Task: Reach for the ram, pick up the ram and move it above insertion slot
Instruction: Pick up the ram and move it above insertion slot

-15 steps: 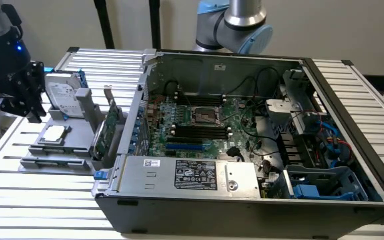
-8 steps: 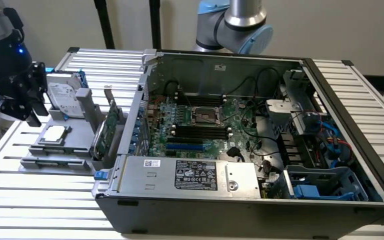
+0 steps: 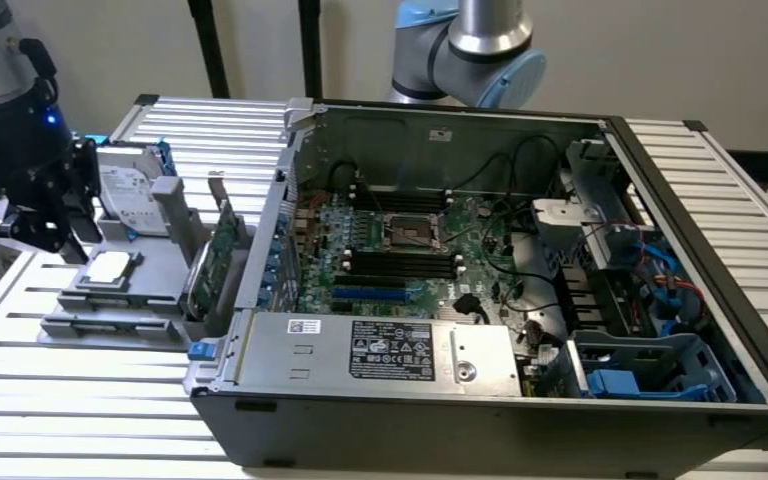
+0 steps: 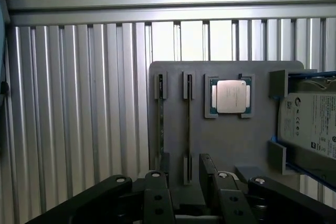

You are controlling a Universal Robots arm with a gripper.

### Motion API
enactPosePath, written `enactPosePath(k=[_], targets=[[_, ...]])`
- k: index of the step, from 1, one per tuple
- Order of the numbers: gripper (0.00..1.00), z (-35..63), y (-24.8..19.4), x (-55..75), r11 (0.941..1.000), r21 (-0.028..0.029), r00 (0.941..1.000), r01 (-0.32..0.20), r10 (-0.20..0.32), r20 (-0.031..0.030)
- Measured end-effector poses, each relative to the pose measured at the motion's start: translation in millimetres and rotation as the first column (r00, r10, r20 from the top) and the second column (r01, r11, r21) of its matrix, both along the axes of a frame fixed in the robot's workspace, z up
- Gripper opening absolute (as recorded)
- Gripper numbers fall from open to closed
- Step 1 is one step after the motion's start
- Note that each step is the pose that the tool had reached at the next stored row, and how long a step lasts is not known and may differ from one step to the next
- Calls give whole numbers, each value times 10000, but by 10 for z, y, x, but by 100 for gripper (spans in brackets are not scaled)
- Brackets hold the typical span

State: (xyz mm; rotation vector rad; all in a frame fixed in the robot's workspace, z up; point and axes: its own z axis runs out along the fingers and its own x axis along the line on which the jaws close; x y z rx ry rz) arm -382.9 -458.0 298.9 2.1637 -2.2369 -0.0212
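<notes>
Ahead of our part-open fingers (image 4: pixel 209 169) the ram stick (image 4: pixel 189 129) sits in its grey holder (image 4: pixel 231 140); reaching, gripping and lifting remain.

An open case (image 3: pixel 491 425) lies on the slatted bench (image 3: pixel 77 420), with its motherboard (image 3: pixel 404 270) bare and a labelled power supply (image 3: pixel 371 352) along the near side. A blue-grey cage (image 3: pixel 644 368) sits in the corner at the exterior view's right. Beside the case, at the exterior view's left, a grey holder (image 3: pixel 97 325) carries a hard drive (image 3: pixel 131 192), a CPU (image 3: pixel 108 266) and an upright green card (image 3: pixel 208 265). The dark tool (image 3: pixel 31 220) hangs over the holder's outer edge, just beside the hard drive. Another arm (image 3: pixel 484 50) stands behind the case.
</notes>
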Motion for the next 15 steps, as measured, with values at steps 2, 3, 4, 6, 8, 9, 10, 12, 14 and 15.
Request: enactPosePath(k=[2,3,4,6,8,9,10,12,14,15], targets=[[36,-36,-10,0,10000,-1,10000,0,0,0],[36,-54,-16,0,10000,-1,10000,0,0,0],[36,-71,-23,0,10000,-1,10000,0,0,-1],[36,-108,-35,0,10000,0,10000,0,0,0],[36,-144,-48,0,10000,0,10000,0,0,0],[36,-163,-54,0,10000,1,10000,1,-1,1],[36,-181,-62,0,10000,0,10000,1,-1,0],[36,-217,-80,0,10000,-2,10000,1,-1,-3],[36,-253,-100,0,10000,-1,10000,0,0,-2],[36,-272,-110,0,10000,0,10000,1,-1,0]])
